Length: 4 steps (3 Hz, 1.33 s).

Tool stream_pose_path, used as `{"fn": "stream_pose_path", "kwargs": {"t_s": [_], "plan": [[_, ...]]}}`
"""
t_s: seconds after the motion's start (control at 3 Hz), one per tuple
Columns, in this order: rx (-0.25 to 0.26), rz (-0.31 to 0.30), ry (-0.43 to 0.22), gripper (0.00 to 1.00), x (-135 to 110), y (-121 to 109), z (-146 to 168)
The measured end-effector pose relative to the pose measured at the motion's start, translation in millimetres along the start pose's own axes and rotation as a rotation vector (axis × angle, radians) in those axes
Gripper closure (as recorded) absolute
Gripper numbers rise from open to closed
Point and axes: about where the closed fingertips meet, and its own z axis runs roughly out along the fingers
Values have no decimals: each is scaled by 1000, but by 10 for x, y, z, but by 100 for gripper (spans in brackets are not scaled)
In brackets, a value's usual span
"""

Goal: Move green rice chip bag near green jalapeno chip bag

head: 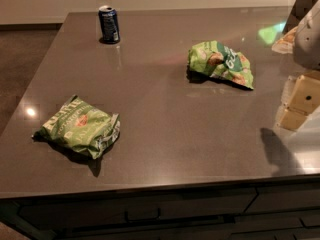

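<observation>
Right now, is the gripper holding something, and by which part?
Nothing is held. The gripper hangs at the right edge of the counter, apart from the rice bag and the jalapeno bag lying on it.

On the bench (165, 134), jalapeno bag (77, 126) lay front left; rice bag (220, 64) lay right of centre, further back, well apart from it. The can (109, 25) stood upright back left, behind jalapeno bag. The pincer (298, 106) hung over right edge, right of rice bag, nearer front.
</observation>
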Motion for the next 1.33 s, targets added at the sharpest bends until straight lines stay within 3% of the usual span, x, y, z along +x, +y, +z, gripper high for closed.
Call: {"fn": "stream_pose_path", "kwargs": {"t_s": [0.33,0.67,1.33], "plan": [[-3,-5,-10,0,-61,-66,34],[1,-2,-27,0,-231,-281,222],[-2,17,-77,0,-496,-898,855]]}}
